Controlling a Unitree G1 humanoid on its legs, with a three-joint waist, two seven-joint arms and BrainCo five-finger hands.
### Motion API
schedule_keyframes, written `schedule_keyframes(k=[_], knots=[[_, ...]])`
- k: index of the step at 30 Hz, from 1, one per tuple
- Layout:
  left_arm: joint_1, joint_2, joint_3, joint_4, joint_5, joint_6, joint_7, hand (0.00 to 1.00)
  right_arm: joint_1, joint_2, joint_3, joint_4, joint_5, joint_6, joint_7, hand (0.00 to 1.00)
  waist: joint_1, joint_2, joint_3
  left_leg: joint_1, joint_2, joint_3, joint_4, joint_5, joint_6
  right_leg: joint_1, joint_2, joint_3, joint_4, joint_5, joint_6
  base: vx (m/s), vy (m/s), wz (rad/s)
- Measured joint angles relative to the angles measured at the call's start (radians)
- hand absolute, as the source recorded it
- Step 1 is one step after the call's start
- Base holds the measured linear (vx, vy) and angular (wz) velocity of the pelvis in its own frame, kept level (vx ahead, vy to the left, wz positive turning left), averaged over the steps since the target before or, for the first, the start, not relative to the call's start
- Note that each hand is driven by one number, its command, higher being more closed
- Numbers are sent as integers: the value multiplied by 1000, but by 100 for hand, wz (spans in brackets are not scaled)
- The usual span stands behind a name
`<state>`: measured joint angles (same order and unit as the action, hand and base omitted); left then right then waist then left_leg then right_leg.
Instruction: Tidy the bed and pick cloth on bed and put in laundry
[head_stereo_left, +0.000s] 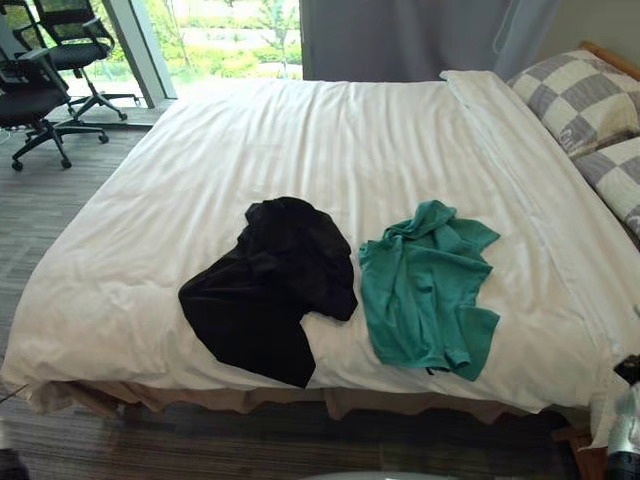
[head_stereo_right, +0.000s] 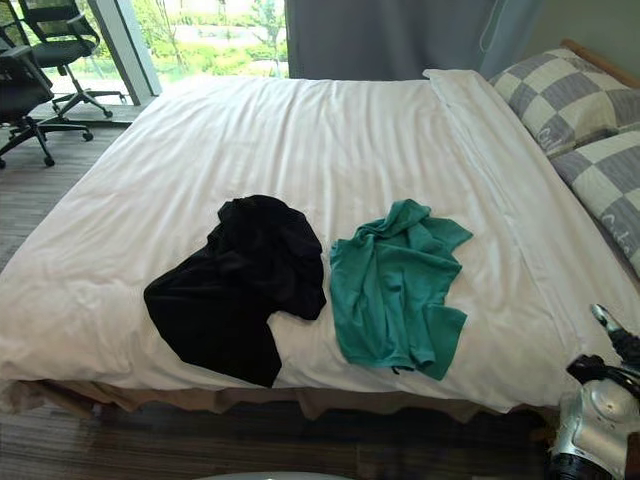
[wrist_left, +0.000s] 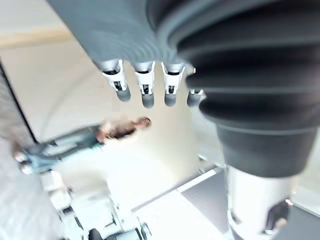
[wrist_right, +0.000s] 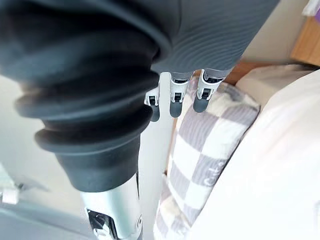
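Your left hand (wrist_left: 145, 87) and right hand (wrist_right: 175, 100) are holding nothing, fingers relaxed, while the black cloth (head_stereo_left: 268, 285) and green cloth (head_stereo_left: 428, 285) are lying side by side on the bed (head_stereo_left: 330, 140).

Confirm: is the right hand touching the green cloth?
Apart. Right eye view: right hand hangs beyond the white duvet edge, bare duvet between it and the green cloth.

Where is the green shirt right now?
In the left eye view the green shirt lies on the bed near its front edge, just right of the black cloth.
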<state>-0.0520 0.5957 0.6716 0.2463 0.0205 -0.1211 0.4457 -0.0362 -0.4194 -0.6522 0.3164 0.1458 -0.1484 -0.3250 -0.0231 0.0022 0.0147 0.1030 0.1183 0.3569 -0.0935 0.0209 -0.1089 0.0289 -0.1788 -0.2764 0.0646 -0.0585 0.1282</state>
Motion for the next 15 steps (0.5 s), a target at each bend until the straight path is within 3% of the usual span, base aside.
schedule_keyframes(k=[4, 10, 15], knots=[[-7, -118, -172, -152, 108, -11, -80, 0, -1, 1, 88, -138, -70, 4, 32, 0, -25, 17, 15, 20, 4, 21, 0, 0, 0, -2, 6, 45, -1, 3, 0, 30, -10, -18], [-32, -150, -293, -221, 192, -10, -141, 0, 0, 9, 201, -276, -191, 20, 91, 0, -51, 29, 60, 24, 4, 66, 0, 0, 0, -20, 14, 104, -33, 48, -1, -40, -2, -28], [-92, -154, -334, -222, 220, 13, -173, 0, 6, 66, 268, -336, -201, 23, 121, 0, -54, 32, 93, -15, 2, 107, 0, 0, 0, -71, 20, 147, -69, 94, 3, -109, -1, -23]])
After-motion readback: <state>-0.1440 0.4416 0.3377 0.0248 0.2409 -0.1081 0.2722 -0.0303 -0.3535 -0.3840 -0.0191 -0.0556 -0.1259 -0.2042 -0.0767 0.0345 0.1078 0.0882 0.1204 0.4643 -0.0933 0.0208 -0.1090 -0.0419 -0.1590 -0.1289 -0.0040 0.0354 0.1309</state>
